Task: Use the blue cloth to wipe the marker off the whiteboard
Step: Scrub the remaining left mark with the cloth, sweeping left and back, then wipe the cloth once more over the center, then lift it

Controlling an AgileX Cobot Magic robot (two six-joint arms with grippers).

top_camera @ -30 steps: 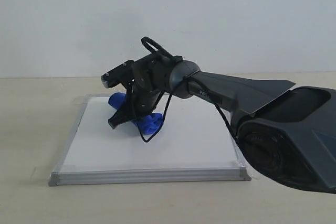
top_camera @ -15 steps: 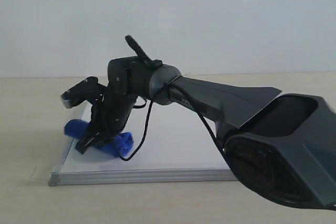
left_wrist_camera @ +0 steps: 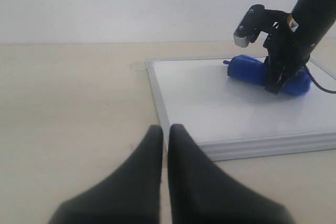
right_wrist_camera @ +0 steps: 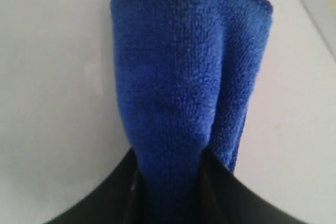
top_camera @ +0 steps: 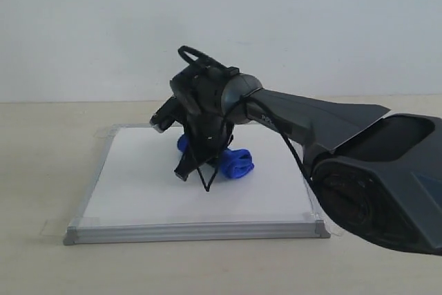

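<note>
The white whiteboard (top_camera: 138,184) with its silver frame lies flat on the beige table. My right gripper (top_camera: 200,164) reaches across from the right and is shut on the blue cloth (top_camera: 235,162), pressing the rolled towel onto the board's middle far part. The right wrist view shows the blue cloth (right_wrist_camera: 184,87) squeezed between the two dark fingers (right_wrist_camera: 231,192) against the whiteboard (right_wrist_camera: 52,77). No red marker strokes show on any bare part of the board. My left gripper (left_wrist_camera: 164,129) hovers shut and empty off the whiteboard's (left_wrist_camera: 210,114) near left corner, far from the blue cloth (left_wrist_camera: 252,69).
A plain white wall stands behind the table. The bulky dark right arm (top_camera: 331,126) spans the right half of the exterior view above the board's right edge. Bare beige tabletop (top_camera: 41,143) surrounds the board on the left and front.
The right gripper swept the cloth from the board's middle to its left edge, then back right to the middle far area.
</note>
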